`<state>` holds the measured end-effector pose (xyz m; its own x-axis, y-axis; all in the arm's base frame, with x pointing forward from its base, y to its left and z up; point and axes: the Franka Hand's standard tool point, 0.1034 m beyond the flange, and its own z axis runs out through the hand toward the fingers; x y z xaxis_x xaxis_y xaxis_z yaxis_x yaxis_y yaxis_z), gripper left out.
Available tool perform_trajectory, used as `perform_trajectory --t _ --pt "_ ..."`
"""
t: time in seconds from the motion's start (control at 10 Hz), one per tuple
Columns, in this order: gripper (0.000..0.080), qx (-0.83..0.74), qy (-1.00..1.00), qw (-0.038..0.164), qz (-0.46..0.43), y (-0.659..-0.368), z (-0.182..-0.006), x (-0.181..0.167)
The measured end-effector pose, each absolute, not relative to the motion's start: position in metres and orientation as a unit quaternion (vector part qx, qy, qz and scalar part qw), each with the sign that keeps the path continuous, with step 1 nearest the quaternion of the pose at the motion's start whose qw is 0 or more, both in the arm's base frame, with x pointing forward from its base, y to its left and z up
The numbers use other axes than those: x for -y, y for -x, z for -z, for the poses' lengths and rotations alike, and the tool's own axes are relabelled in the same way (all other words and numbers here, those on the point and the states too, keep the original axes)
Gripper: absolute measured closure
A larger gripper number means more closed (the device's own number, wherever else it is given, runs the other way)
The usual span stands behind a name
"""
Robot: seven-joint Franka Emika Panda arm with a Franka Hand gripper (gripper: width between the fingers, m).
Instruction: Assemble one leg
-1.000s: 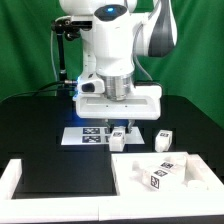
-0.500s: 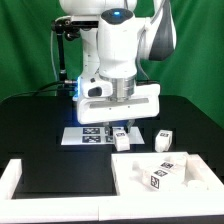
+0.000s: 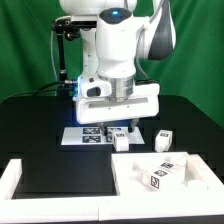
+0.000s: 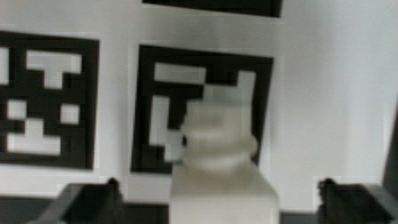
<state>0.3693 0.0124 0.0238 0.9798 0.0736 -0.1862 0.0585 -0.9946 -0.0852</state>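
**Leg no longer gripped, nothing assembled**

Progress: early. No leg is fixed to the panel (image 3: 135, 172), and no leg is lifted. Still to do: grip again, carry to the panel, attach.

Left to right on the bench (image 3: 40, 125):
- 1 white bracket (image 3: 14, 176), near left, untouched.
- 1 marker board (image 3: 88, 133), centre, flat.
- 1 leg (image 3: 119, 142), at the board's near edge and directly under the tool (image 3: 121, 130). This looks like the target.
- 1 tool, low over that leg. In the wrist view its fingers (image 4: 89, 198) stand apart on either side of the leg, with a gap on both sides, so it is unclamped.
- 1 second leg (image 3: 163, 140), right of centre, loose and well apart from the tool.
- 1 panel, near right, with at least 2 more legs (image 3: 166, 166) lying loose on it. The exact count is too blurred to tell.

That makes at least 4 legs, all loose.
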Motion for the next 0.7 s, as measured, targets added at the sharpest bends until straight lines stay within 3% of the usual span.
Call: perform_trajectory --t 0.1,0.2,0.4,0.7 --pt "0.0171 0.033 0.994 0.043 -0.093 -0.381 -0.03 -0.011" --pt "0.0155 0.032 0.994 0.048 -0.097 -0.391 -0.033 -0.008" --pt "0.0155 0.03 0.994 0.053 -0.094 -0.419 -0.037 0.002" --pt "0.0151 0.03 0.994 0.054 -0.095 -0.422 -0.036 0.002"
